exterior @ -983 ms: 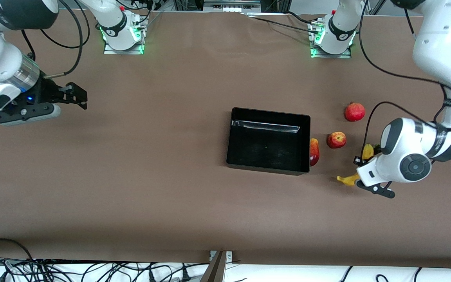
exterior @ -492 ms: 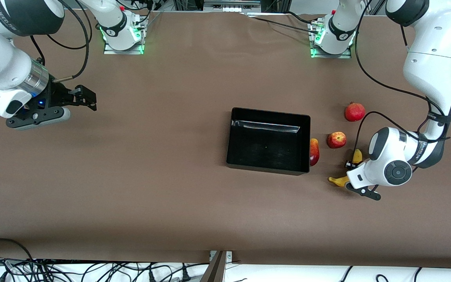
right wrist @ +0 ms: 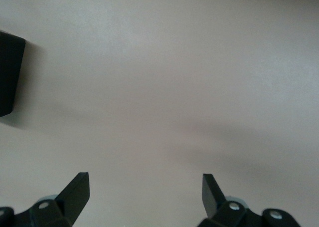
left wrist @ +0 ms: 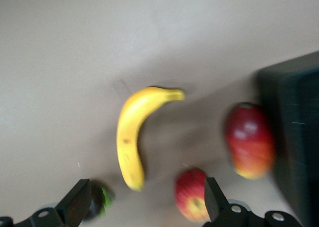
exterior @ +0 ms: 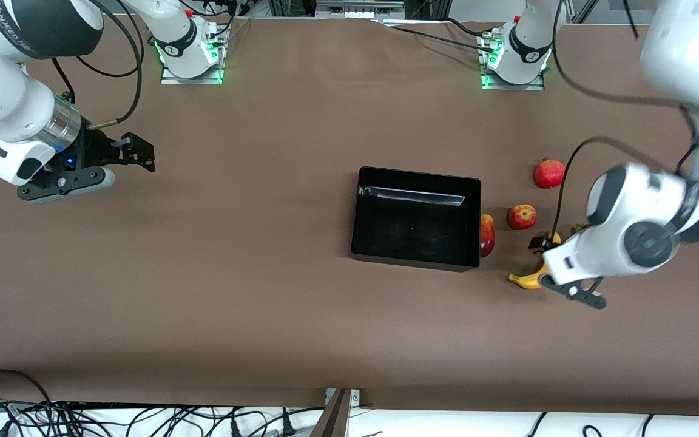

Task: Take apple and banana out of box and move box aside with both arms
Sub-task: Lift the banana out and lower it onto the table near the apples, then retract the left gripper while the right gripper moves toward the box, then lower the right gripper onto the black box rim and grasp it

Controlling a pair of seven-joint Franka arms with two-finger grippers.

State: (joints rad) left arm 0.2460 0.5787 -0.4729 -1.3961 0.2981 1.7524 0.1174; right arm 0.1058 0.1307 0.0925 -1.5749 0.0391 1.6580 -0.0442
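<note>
My arms are white with grey-black joints. The table (exterior: 234, 255) is plain brown. The box (exterior: 415, 217) is glossy black. The banana (left wrist: 130, 137) is yellow, the apple (exterior: 521, 216) red streaked with yellow, the mango (left wrist: 249, 139) red fading to yellow, the pomegranate (exterior: 550, 173) solid red.

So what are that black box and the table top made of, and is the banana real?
The box looks like glossy black plastic: a bright streak of light reflects off its inner wall. The table seems covered in a matte brown sheet, perhaps paper or cloth; it shows no shine. The banana is smooth, evenly yellow, with hardly a mark, so possibly a plastic model, though I cannot tell.
</note>
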